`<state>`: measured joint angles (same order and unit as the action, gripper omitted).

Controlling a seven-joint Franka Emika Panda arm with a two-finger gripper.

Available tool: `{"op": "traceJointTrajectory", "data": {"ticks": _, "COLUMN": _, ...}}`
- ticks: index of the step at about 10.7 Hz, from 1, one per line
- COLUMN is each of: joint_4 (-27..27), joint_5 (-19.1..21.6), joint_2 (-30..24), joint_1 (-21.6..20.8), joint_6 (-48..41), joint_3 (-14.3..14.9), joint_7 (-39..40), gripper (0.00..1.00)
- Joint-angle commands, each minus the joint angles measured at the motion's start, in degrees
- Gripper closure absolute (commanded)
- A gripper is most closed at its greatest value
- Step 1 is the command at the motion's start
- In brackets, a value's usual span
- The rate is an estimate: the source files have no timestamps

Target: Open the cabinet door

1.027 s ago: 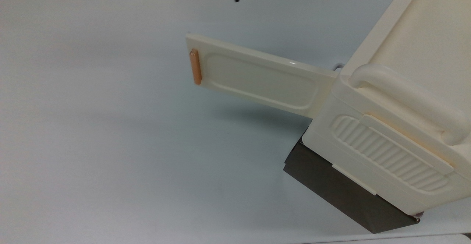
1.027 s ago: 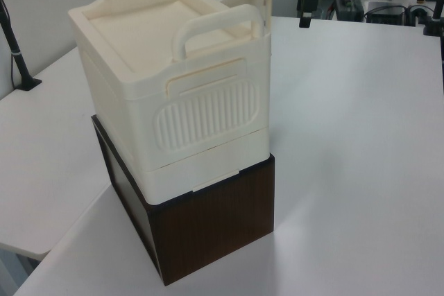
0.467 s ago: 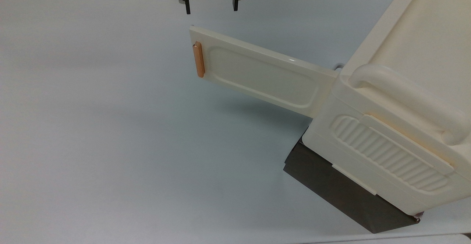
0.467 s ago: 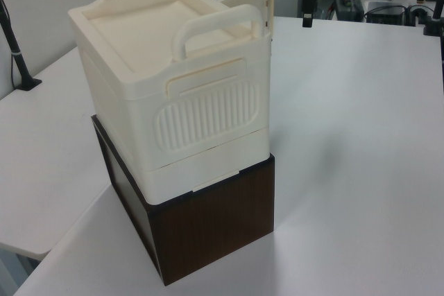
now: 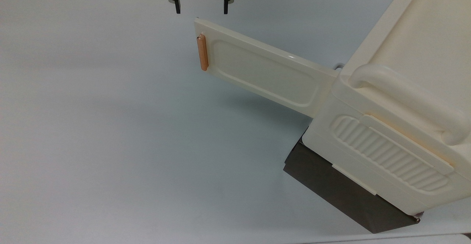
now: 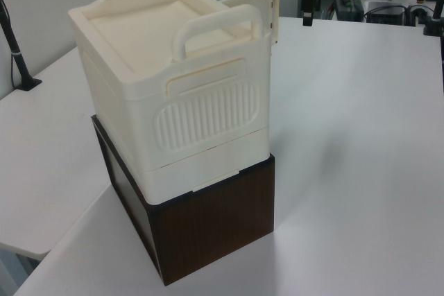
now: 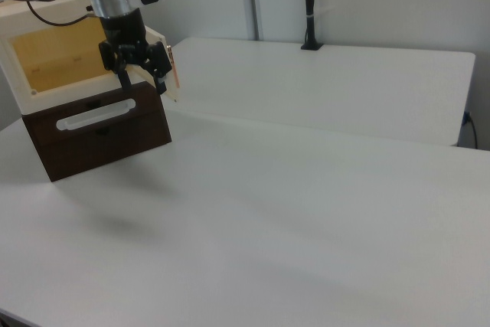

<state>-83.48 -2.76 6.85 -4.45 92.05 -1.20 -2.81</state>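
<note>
While its two black fingers (image 5: 178,7) stand well apart with nothing between them, the gripper (image 5: 201,10) hangs at the twelve o'clock edge of the top view, just above the free end of the cabinet door (image 5: 263,71). In the right view the gripper (image 7: 142,80) points down in front of the cabinet's open yellowish inside, with the door's thin edge just at its three o'clock side.

The cabinet door is swung wide open. In the top view it runs from its hinge at the cabinet (image 5: 397,126) out toward ten o'clock, and the orange-copper handle strip (image 5: 202,52) sits upright along its far end, at about six o'clock from the fingers and apart from them. In the left view the door (image 6: 260,1) juts out behind the cabinet (image 6: 173,102) toward one o'clock.

The cabinet, with its thick rounded top handle (image 5: 408,100) and ribbed side panel (image 5: 390,154), stands on a dark brown base (image 5: 342,192) at the four o'clock part of the top view, on a white table (image 5: 110,126).
</note>
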Motion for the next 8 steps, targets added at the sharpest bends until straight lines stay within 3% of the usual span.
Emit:
{"op": "traceJointTrajectory", "data": {"ticks": 1, "joint_4": -2.64, "joint_5": -2.34, "joint_2": -1.92, "joint_1": 0.41, "joint_6": -1.16, "joint_3": -0.11, "joint_7": -2.11, "gripper": 0.0}}
{"op": "traceJointTrajectory", "data": {"ticks": 8, "joint_4": -3.0, "joint_5": -2.25, "joint_2": -2.19, "joint_1": 1.46, "joint_6": -2.22, "joint_3": -0.11, "joint_7": -2.11, "gripper": 0.0}}
